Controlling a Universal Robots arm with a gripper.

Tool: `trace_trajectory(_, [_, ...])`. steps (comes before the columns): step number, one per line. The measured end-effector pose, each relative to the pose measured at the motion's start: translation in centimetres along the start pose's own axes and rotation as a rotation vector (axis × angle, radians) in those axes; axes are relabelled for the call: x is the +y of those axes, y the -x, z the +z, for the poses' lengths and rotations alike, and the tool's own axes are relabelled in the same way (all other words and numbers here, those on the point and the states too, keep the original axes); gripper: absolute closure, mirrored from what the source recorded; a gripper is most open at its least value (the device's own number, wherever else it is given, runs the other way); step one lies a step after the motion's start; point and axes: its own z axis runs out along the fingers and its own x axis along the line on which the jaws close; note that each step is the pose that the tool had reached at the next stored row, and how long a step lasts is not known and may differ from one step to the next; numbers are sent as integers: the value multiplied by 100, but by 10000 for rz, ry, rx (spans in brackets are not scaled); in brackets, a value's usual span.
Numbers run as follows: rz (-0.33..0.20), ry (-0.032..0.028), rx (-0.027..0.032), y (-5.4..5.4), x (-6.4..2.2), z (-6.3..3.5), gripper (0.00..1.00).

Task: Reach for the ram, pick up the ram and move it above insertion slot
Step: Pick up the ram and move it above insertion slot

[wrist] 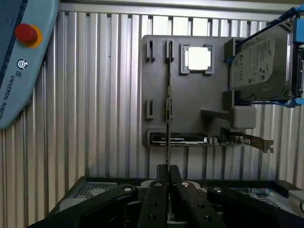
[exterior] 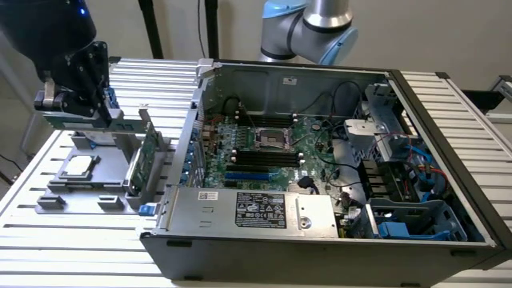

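Observation:
My gripper (exterior: 78, 114) hangs at the exterior view's far left, above the grey fixture plate (exterior: 88, 180). It is shut on the ram (exterior: 68, 123), a narrow green stick that shows just under the fingers and is lifted off the plate. In the wrist view the fingers (wrist: 156, 199) pinch the ram (wrist: 168, 118), which is seen edge-on as a thin dark line over the plate (wrist: 190, 114). The black memory slots (exterior: 268, 158) lie on the motherboard inside the open computer case (exterior: 320, 240), well off to the exterior view's right of the gripper.
On the fixture plate stand a taller green card with a blue tab (exterior: 144, 159), a processor chip (exterior: 80, 165) and a silver hard drive (wrist: 259, 66). A teach pendant with a red button (wrist: 26, 33) lies beside it. The case's near wall (exterior: 192, 138) rises between plate and motherboard.

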Motion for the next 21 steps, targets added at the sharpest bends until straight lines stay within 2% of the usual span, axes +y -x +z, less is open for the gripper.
trace_trajectory(5, [-6, -5, -283, -2, -221, -21, 87])
trace_trajectory(11, [-12, -8, -513, -3, -491, -36, 87])
trace_trajectory(14, [-13, -10, -583, -2, -628, -41, 87])
trace_trajectory(21, [-14, -7, -623, 7, -945, -46, 87])
